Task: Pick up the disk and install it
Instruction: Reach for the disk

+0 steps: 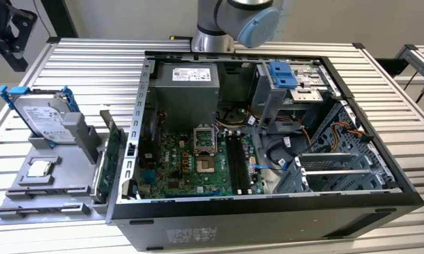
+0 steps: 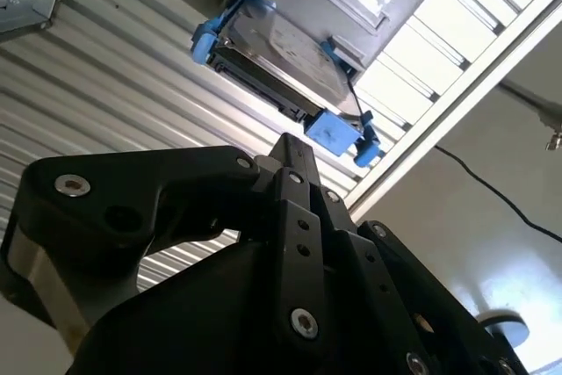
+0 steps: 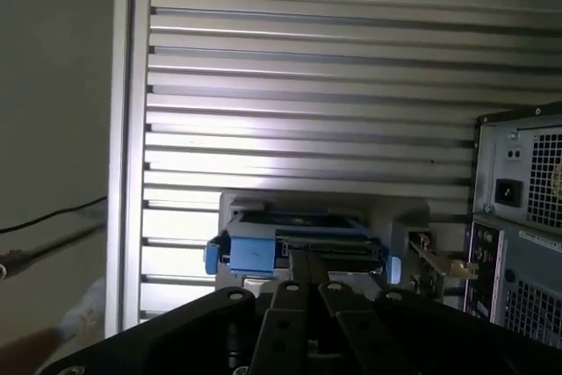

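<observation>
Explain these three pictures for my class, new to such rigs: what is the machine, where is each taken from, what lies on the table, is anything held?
The machine is a robot arm ending in a black gripper. The exterior view comes from a camera off the arm; both wrist views come from cameras riding on it, looking past the gripper. On the slatted metal table stands an open computer case. At the exterior view's left of it, a grey holder carries the disk, a silver drive in blue rails, and a small square chip. The gripper holds nothing: the disk sits in its holder, apart from it.
</observation>
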You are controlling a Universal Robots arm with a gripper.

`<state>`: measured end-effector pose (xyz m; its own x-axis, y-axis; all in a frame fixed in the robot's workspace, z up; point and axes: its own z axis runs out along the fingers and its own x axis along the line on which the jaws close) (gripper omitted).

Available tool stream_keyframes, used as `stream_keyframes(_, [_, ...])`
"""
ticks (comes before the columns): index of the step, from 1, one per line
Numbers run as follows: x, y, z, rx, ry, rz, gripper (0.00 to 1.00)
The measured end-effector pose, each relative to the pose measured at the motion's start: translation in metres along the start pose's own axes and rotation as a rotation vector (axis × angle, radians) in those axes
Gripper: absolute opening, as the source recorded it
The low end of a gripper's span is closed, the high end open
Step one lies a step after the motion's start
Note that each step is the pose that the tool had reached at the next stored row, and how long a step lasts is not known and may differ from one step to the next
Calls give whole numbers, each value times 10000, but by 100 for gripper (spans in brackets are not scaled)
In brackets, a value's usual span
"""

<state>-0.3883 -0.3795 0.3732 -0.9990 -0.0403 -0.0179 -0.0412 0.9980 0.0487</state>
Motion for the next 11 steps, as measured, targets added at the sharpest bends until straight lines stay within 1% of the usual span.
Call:
stream_keyframes(7, [214,8,11,-2,8,-157,0])
stream_keyframes(8, [232,8,11,-2,11,-161,0])
stream_keyframes(11, [236,6,12,-2,9,-162,0])
